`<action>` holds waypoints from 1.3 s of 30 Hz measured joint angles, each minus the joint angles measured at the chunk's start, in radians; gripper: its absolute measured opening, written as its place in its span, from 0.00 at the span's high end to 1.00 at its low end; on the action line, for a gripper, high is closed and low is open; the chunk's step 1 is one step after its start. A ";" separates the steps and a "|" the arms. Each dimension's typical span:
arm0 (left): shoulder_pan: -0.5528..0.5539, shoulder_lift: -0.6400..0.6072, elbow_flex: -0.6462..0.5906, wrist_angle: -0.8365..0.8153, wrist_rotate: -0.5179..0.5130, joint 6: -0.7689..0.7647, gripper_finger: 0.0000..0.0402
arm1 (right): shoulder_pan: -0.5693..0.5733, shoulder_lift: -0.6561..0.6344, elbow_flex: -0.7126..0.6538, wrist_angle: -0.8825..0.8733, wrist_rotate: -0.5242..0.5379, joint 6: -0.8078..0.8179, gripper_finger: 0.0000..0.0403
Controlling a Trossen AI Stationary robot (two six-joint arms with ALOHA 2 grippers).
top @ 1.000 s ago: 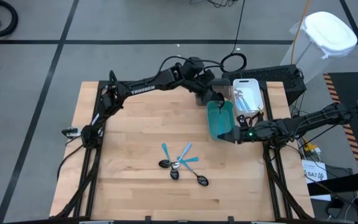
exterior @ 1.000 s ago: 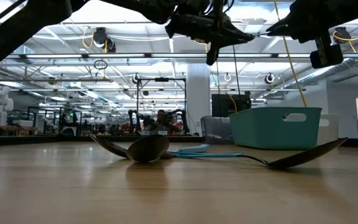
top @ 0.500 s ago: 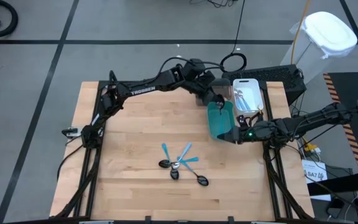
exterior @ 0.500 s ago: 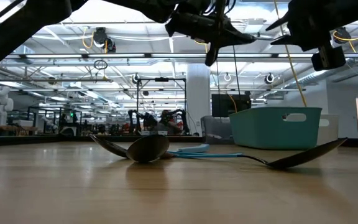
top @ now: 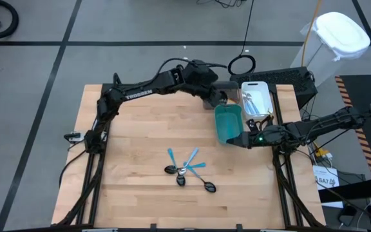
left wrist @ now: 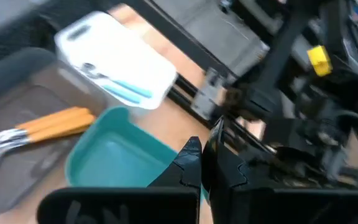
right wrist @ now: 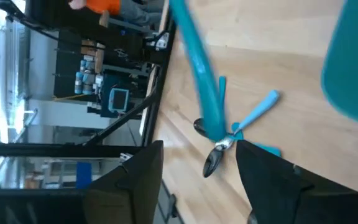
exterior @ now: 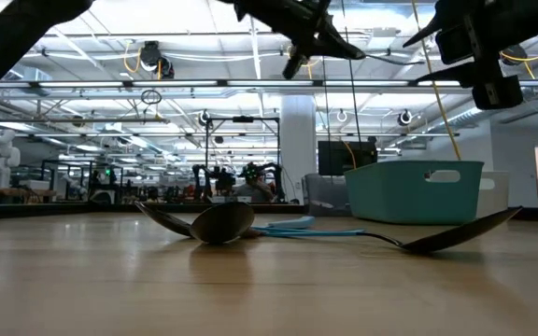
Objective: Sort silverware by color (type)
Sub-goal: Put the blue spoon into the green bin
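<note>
On the wooden table (top: 127, 167) the loose silverware (top: 189, 171) lies clustered near the front (blue-handled pieces crossing dark spoons), while the clenched left gripper (top: 216, 98), holding a teal-handled utensil, hovers beside the teal bin (top: 228, 122) and the right gripper (top: 240, 140) hangs spread apart, empty.
</note>
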 joint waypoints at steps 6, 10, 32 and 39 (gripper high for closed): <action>-0.063 -0.038 0.000 -0.049 -0.187 -0.126 0.99 | 0.000 -0.014 0.000 0.008 0.000 -0.070 0.52; -0.107 -0.064 -0.001 -0.076 -0.274 -0.180 0.99 | 0.000 -0.017 0.000 -0.022 -0.004 -0.082 0.52; -0.179 -0.221 0.000 -0.273 -0.736 -0.341 0.99 | 0.013 0.357 0.749 -0.665 0.418 -1.153 0.50; -0.212 -0.217 0.000 -0.252 -0.849 -0.404 0.99 | 0.013 0.465 0.793 -0.667 0.561 -1.182 0.37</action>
